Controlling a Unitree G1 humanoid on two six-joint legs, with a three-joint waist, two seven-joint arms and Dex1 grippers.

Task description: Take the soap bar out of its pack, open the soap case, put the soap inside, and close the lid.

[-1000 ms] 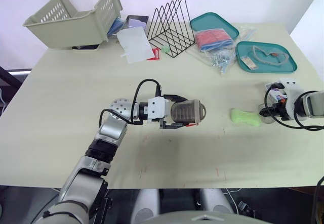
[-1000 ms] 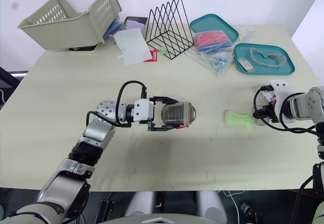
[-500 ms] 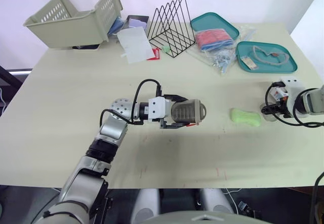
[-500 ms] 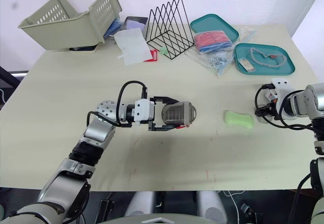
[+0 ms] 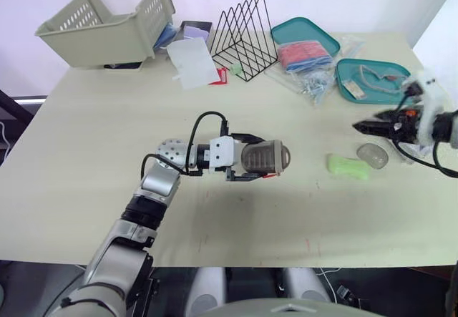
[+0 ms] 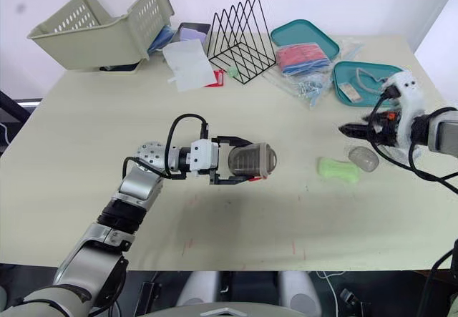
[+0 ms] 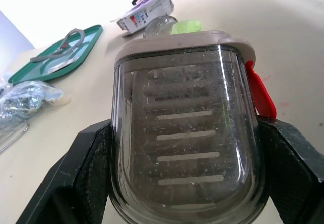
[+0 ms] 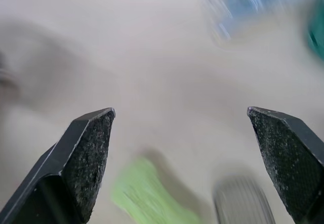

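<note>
Left claw pinches smoky plastic soap case; right claw spread — could knock green soap bar off worktop, right edge.

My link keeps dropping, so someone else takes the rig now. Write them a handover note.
Left gripper: shut on the soap case, held on its side at mid-table; its lid looks closed.
Right gripper: open, empty, raised over the table's right side.
Soap bar: bare on the table, with a clear piece beside it, possibly its pack.
Done: soap unpacked.
Left: open the case, put the soap in, close the lid.
</note>
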